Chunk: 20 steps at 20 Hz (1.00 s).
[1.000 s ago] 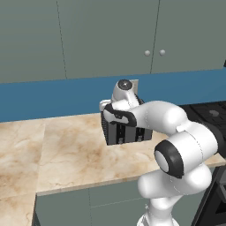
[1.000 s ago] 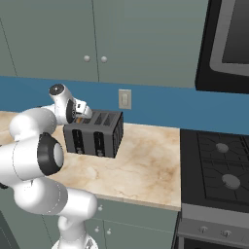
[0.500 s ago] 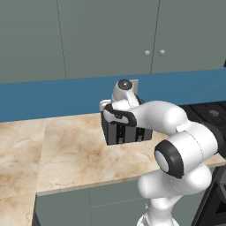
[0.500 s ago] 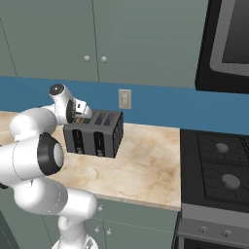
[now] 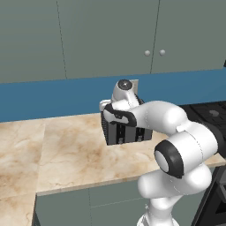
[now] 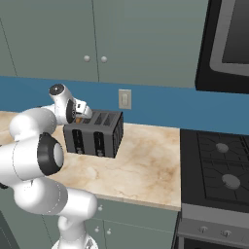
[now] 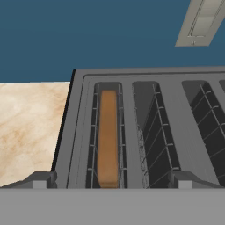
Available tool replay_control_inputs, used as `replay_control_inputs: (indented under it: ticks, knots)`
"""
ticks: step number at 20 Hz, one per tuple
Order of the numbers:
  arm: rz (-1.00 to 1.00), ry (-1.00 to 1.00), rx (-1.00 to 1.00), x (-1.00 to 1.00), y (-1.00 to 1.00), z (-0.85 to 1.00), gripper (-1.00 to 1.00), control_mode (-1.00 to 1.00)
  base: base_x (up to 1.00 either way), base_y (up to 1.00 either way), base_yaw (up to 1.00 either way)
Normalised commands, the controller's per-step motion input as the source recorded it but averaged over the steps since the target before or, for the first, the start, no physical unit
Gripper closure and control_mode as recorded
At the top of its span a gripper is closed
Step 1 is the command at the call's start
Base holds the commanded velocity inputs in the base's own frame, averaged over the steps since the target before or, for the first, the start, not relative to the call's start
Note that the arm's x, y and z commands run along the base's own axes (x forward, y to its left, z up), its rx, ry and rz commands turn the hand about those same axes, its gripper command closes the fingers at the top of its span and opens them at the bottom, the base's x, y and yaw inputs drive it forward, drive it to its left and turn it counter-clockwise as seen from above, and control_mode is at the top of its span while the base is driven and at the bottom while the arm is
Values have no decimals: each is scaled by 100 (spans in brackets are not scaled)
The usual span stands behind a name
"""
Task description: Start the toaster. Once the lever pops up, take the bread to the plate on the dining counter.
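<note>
The dark grey toaster (image 7: 176, 132) stands on the marble worktop against the blue backsplash, also seen as the toaster (image 5: 128, 131) and the toaster (image 6: 95, 137) in the base views. The bread (image 7: 107, 138), a brown slice, sits down in the leftmost slot in the hand view. My gripper (image 7: 112, 181) hovers just above the toaster's top, open, one fingertip on each side of that end of the slots, with nothing between them. In the right base view the gripper (image 6: 81, 112) hangs over the toaster's left end. The plate and the dining counter are out of view.
The marble worktop (image 5: 66, 150) stretches left of the toaster. A light switch (image 6: 125, 99) sits on the backsplash behind it. A black stove (image 6: 219, 160) lies to the right, a dark microwave (image 6: 228, 44) above it. Grey-green cabinets hang overhead.
</note>
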Motion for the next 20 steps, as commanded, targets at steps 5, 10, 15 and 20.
replay_control_inputs:
  ticks: [5,10,15,20]
  knots:
    - [0,0,0,0,0,0,-100,-100,0,0,0]
    - [0,0,0,0,0,0,-100,-100,0,0,0]
    - [0,0,0,0,0,0,-100,-100,0,0,0]
    - [0,0,0,0,0,0,-100,-100,0,0,0]
